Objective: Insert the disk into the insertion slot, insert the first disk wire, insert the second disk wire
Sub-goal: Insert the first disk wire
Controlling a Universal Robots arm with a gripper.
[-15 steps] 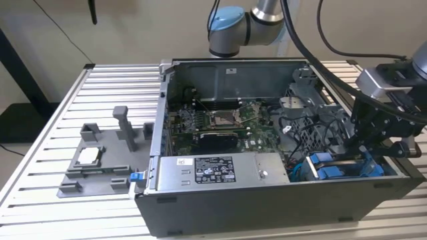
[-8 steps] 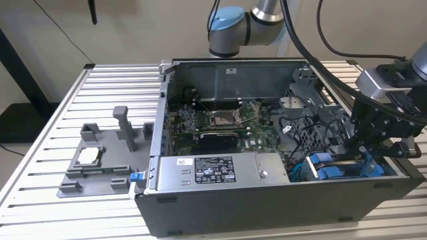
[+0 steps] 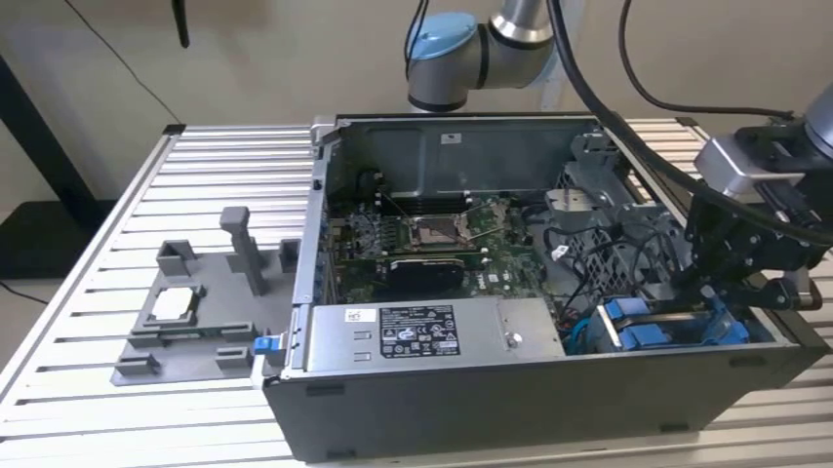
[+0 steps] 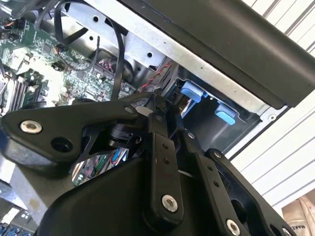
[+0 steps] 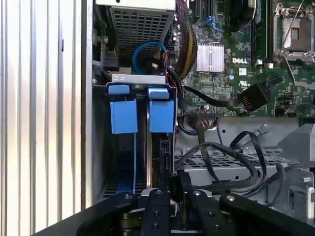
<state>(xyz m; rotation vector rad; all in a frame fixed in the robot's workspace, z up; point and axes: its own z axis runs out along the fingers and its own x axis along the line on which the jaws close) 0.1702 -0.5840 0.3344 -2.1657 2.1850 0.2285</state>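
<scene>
Down at the near corner of the computer case (image 3: 521, 409), on the exterior view's right, the gripper (image 5: 172, 178) hangs with jaws nearly together over the disk (image 5: 158, 142), which sits edge-on in the insertion slot (image 5: 105, 147). Whether they pinch it is unclear. A slatted metal table (image 3: 195, 166) carries the case, and a beige wall (image 3: 260, 58) stands beyond.

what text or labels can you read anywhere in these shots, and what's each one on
Nothing can be quoted.
Power supply label: fine print, too small to read.
Motherboard: a white brand mark, plus tiny codes too small to read.
</scene>
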